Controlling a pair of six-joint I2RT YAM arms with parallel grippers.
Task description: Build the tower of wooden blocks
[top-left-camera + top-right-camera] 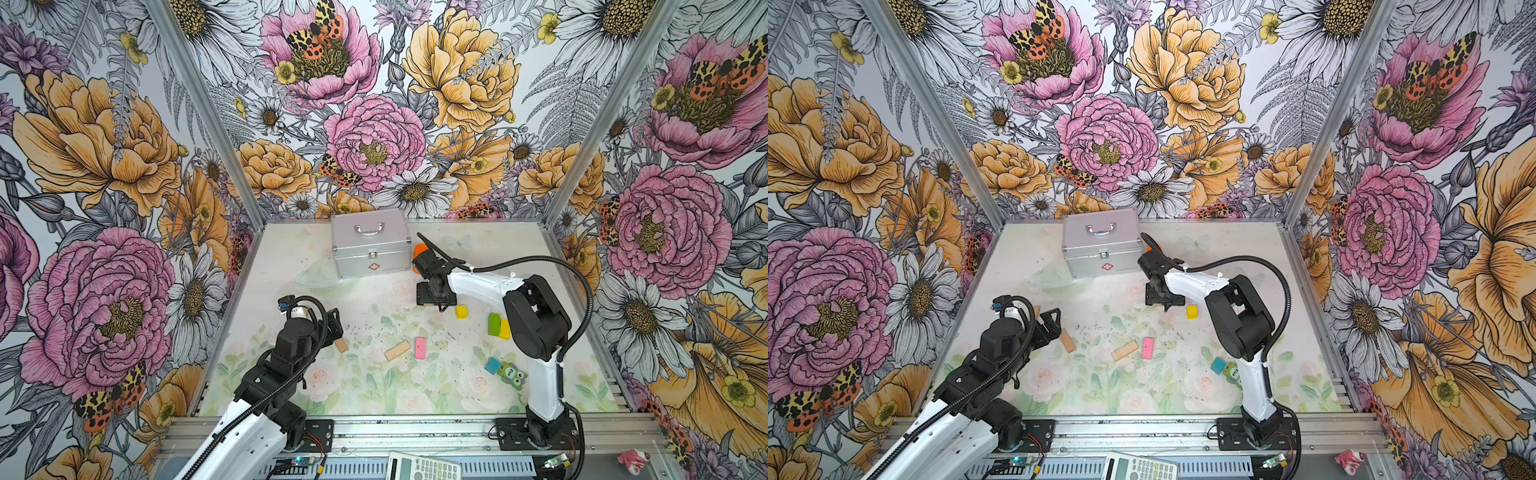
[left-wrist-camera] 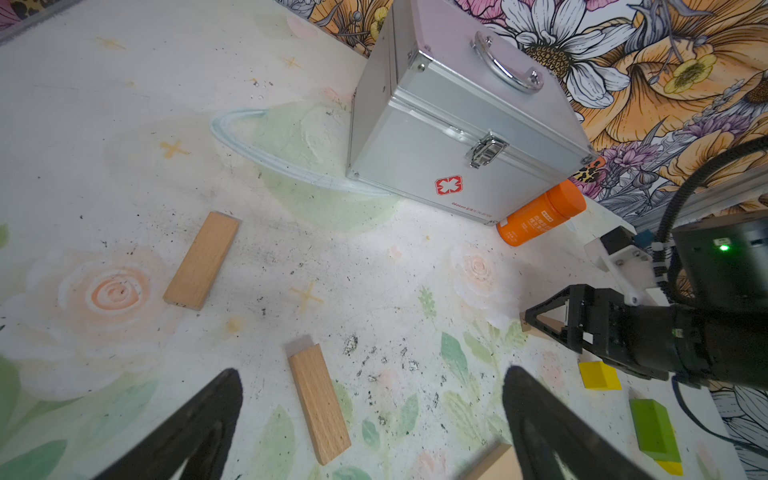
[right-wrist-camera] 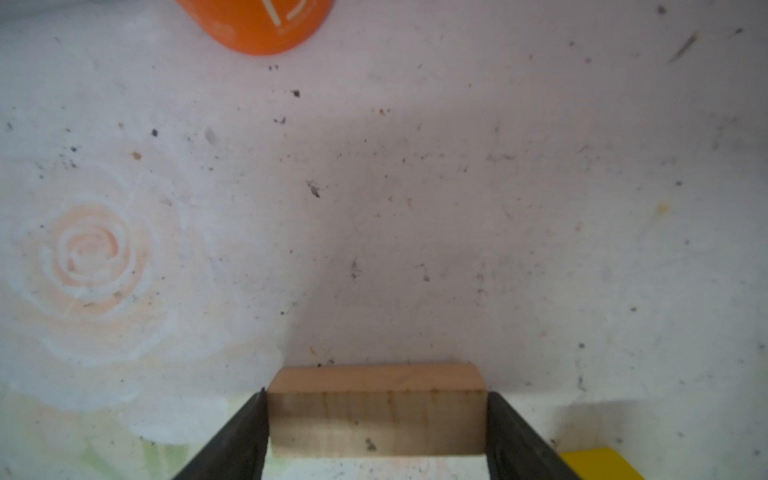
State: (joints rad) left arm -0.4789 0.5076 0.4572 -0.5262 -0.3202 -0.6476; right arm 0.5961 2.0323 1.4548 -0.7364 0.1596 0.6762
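Block of wood (image 3: pixel 376 411) sits gripped in the right claw (image 3: pixel 376 394), bare tabletop (image 3: pixel 415 208) ahead; left claw (image 2: pixel 372 371) spread wide.

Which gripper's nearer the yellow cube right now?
Right. The right gripper, shut on a tan plank, is just beside the yellow cube; the left gripper stands open, well off to the cube's left in both top views.

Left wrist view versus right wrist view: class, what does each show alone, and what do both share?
Only the left wrist view: the silver case, three loose tan planks, the green bar. Only the right wrist view: the right gripper's fingers pressed against the fourth plank's sides. Both: the orange bottle, the yellow cube, that fourth plank.
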